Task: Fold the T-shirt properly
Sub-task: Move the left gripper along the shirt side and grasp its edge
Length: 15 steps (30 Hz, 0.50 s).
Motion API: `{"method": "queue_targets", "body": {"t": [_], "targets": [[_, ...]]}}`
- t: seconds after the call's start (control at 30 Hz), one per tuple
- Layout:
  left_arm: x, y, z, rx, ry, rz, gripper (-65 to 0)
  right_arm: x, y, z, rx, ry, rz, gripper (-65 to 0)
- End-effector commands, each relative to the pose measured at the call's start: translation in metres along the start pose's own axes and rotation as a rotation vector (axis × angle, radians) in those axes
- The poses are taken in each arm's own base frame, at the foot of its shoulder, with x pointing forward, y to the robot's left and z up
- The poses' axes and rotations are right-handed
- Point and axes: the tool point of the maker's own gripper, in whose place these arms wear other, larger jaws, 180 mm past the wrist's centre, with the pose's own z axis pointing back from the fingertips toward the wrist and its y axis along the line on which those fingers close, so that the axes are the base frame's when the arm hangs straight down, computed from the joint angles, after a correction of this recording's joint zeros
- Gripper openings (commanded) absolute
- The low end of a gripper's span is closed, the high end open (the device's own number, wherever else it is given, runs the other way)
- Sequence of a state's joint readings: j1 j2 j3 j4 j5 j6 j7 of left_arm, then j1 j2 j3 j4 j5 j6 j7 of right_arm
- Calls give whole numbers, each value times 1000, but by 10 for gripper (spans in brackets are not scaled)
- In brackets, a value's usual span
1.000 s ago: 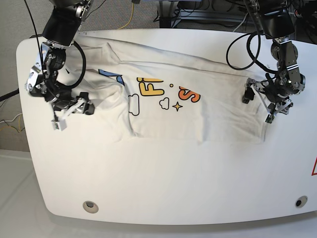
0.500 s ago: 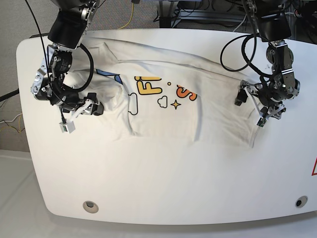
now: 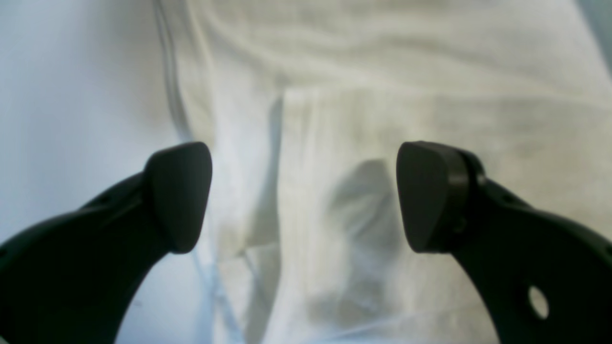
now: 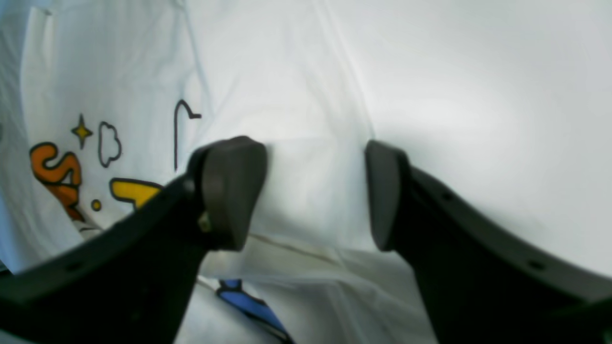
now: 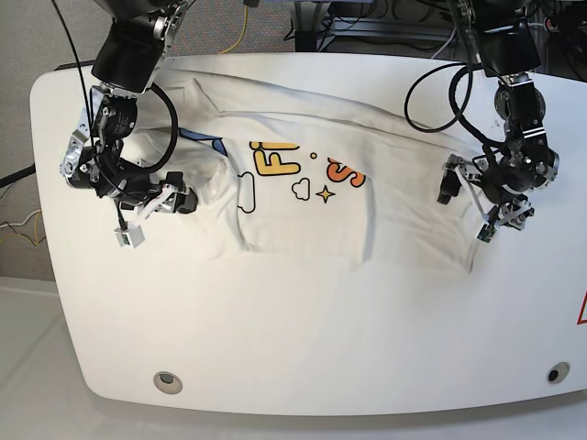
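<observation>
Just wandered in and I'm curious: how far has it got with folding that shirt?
Early still. The T-shirt lies crumpled across the table, partly doubled over, so one rough fold looks begun. Nothing is gripped: the left pincer and the right pincer both stand open above cloth at opposite ends. Smoothing and the real folds remain.

You see a white table (image 5: 275,348) with rounded corners; the rumpled T-shirt (image 5: 312,197) lies flat across it toward twelve o'clock, print facing up.
</observation>
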State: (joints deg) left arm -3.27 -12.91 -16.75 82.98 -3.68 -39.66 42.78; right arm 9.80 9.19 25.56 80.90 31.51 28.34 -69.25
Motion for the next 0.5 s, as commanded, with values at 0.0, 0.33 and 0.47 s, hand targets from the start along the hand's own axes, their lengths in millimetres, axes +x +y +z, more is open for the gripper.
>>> {"method": "queue_targets", "body": {"t": [0.0,0.33,0.47], "targets": [[31,19,17,58,-81,-49,-75,21,3,6,8,-57,20,-299],[51,39,33,160,-88,-146,-74,21,3,6,8,-57,20,-299],[56,51,33,196,-71,-161,-73,21,3,6,8,-57,20,-299]]}}
